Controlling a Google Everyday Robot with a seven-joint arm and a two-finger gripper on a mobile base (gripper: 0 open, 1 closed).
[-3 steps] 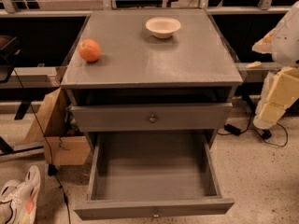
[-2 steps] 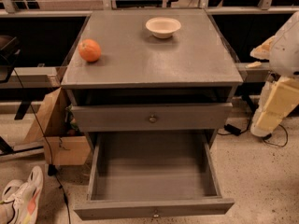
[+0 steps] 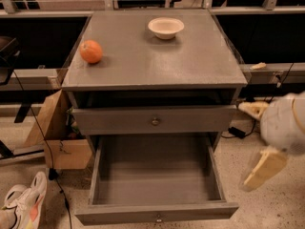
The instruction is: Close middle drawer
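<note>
Grey cabinet is sitting frame-left of the gripper, with its top well above gripper level. Middle drawer is sitting pulled far out toward the camera, its long box showing a bare grey bottom. Its right wall is lying just frame-left of the gripper, near but apart. Its slim front panel is ending lower in the frame than the gripper. Gripper is hanging outside the cabinet's right side, over the speckled floor, touching nothing I can see. It's showing as a white blur with a cream piece below, and I can't make out whether it's parted or closed.

Top drawer, the taller-fronted one, is sitting frame-left and slightly above the gripper, with a dark gap showing above it. Cardboard box is leaning at the cabinet's far side, opposite the gripper. Shoe is lying on the floor in the frame-left corner, well apart from the gripper. Bowl is sitting toward the back of the cabinet top, and the orange is sitting near its far-left edge; both are above and frame-left of the gripper. Middle drawer's knob is sitting at panel centre, below and frame-left of the gripper.

Metal railing is running behind the cabinet.
</note>
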